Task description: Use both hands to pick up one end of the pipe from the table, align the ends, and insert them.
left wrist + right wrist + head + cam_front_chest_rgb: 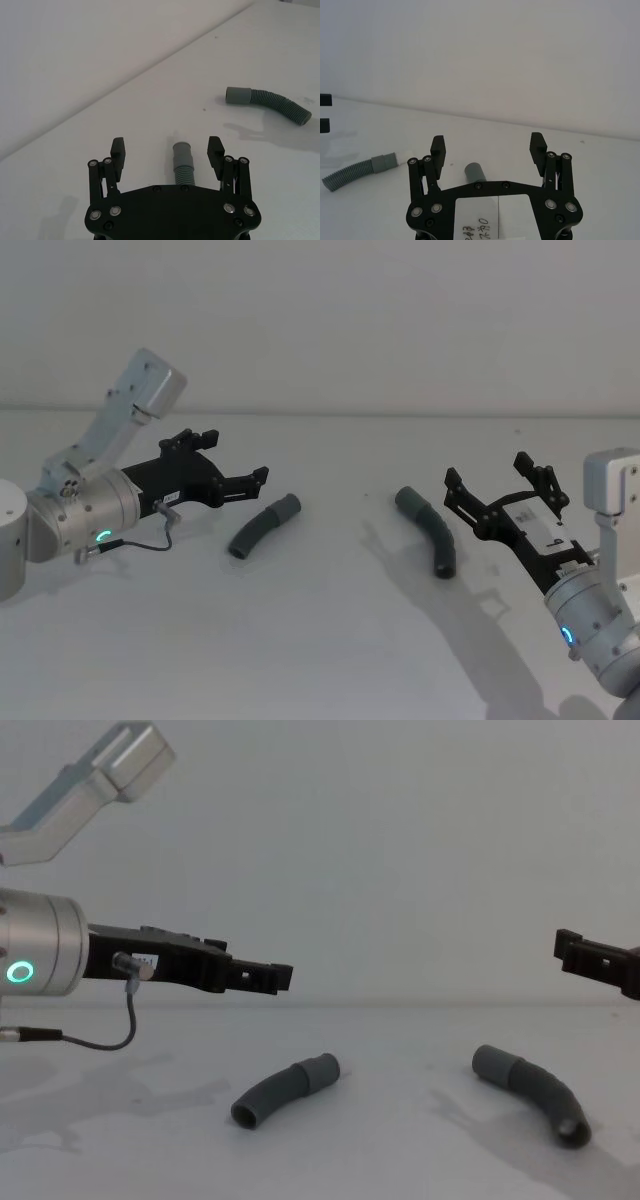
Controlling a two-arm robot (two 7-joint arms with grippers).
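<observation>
Two pipe pieces (262, 527) (431, 526), both jaws spread

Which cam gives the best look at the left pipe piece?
Head view: the left pipe piece lies whole on the table, both ends clear. Chest view shows it whole, side-on. Left wrist view catches one end, beyond the left end effector; right wrist view has it far off.
</observation>
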